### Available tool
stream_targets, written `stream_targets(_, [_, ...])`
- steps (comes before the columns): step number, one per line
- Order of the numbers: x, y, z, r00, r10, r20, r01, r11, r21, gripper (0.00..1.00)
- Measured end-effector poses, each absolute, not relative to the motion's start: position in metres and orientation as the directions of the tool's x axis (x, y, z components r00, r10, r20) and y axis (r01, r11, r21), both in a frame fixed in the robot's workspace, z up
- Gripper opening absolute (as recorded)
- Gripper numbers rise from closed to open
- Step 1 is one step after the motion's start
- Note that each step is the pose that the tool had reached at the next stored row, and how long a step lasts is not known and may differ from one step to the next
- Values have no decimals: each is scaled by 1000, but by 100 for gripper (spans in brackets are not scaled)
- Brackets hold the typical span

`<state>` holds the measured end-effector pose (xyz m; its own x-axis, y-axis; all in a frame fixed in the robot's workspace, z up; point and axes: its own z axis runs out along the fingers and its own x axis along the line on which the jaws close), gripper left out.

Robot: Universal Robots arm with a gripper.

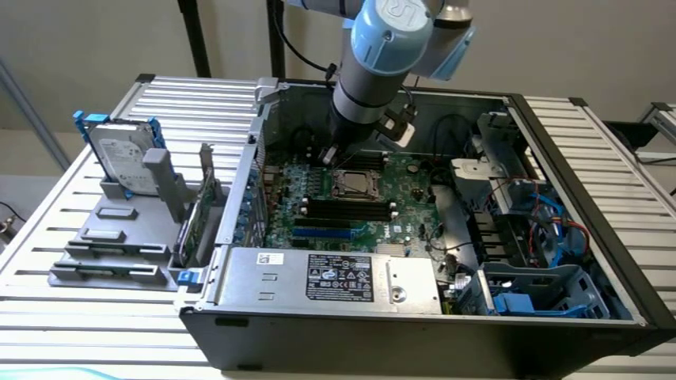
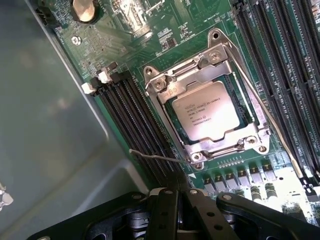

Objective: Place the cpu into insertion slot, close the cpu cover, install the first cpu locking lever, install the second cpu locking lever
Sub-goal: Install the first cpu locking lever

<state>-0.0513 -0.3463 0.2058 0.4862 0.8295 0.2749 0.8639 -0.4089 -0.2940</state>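
The cpu (image 2: 207,111), a pale silver square with printed text, lies seated in the insertion slot, which it hides. The cpu cover (image 2: 212,62), a silvery frame with a central window, is folded down flat around it. One thin wire locking lever (image 2: 160,157) sticks out loose from the cover's corner over the black memory slots (image 2: 132,117). A second lever rod (image 2: 270,122) runs along the cover's opposite side. My gripper (image 2: 181,194) is shut with nothing between its fingers, just short of the loose lever. In the exterior view my gripper (image 1: 332,154) hangs just behind the socket (image 1: 354,184).
The green motherboard (image 1: 407,226) lies inside an open computer case (image 1: 423,332). A grey labelled power supply (image 1: 328,277) sits at the front, drive bays and blue cables (image 1: 544,237) on the exterior view's right. A hard drive (image 1: 122,158) stands in a holder outside, on the left.
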Motion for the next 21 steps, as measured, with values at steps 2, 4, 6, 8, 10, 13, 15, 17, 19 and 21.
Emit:
stream_targets(2, [-51, -346, 204, 487, 830, 271, 864, -411, -292, 11])
stream_targets(4, [-51, -345, 204, 487, 831, 269, 863, -412, -291, 11])
stream_targets(6, [-49, -345, 203, 488, 831, 267, 863, -414, -290, 11])
stream_targets(8, [-48, -344, 202, 490, 831, 263, 862, -417, -288, 11])
stream_targets(10, [-46, -344, 201, 491, 831, 260, 861, -419, -287, 11])
stream_targets(13, [-45, -343, 200, 494, 831, 255, 860, -423, -284, 11])
stream_targets(15, [-43, -343, 200, 495, 832, 252, 859, -426, -282, 11])
stream_targets(17, [-42, -341, 199, 496, 832, 249, 859, -429, -281, 11])
stream_targets(19, [-41, -340, 199, 497, 832, 246, 858, -430, -280, 11])
stream_targets(21, [-40, -340, 198, 499, 832, 243, 858, -433, -278, 11])
